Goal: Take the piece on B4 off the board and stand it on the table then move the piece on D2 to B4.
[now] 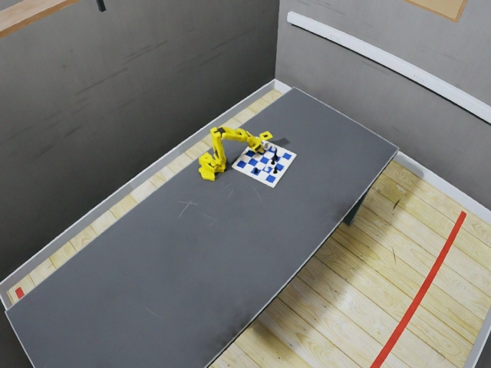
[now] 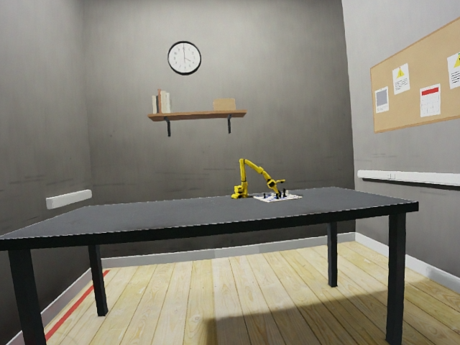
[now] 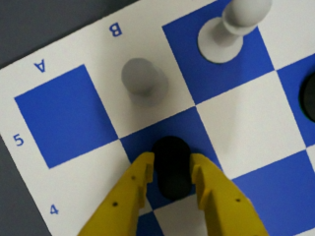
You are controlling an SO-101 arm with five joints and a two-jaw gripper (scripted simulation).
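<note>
The blue and white chessboard [image 1: 246, 168] [image 3: 64, 113] lies on the dark table next to the yellow arm's base [image 1: 208, 168]. A black piece [image 3: 170, 172] stands on blue square B4. My gripper [image 3: 170, 159] [image 1: 260, 149] [image 2: 277, 192] is low over the board, and its two yellow fingers flank this piece closely, one on each side, with a narrow gap. The piece rests on its square. More black pieces [image 1: 274, 157] [image 1: 255, 171] stand farther along the board. I cannot tell their squares.
A grey piece [image 3: 143, 79] stands on B5, just beyond the fingertips. A white pawn [image 3: 231, 29] stands on C5. Part of another black piece [image 3: 310, 95] shows at the right edge. The dark table [image 1: 198, 245] [image 2: 185, 215] extends around the board.
</note>
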